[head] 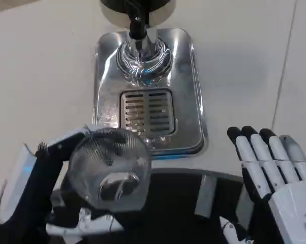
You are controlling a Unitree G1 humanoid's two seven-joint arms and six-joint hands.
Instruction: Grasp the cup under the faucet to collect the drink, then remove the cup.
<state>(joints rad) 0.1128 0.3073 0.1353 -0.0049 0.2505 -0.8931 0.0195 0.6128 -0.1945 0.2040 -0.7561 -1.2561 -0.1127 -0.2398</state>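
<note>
A clear ribbed cup (111, 169) is held by my left hand (36, 188) at the lower left, its mouth tipped toward the camera, just in front of the drip tray's near edge. The black faucet spout (136, 25) hangs above the chrome base (143, 58) at the top. The slotted grate (147, 112) lies between the spout and the cup. My right hand (272, 173) hovers at the lower right with its fingers straight and apart, holding nothing.
The shiny steel drip tray (186, 86) sits on the white table (41, 76). A dark rounded surface (193, 203) fills the bottom of the view. A seam in the table (282, 71) runs down the right side.
</note>
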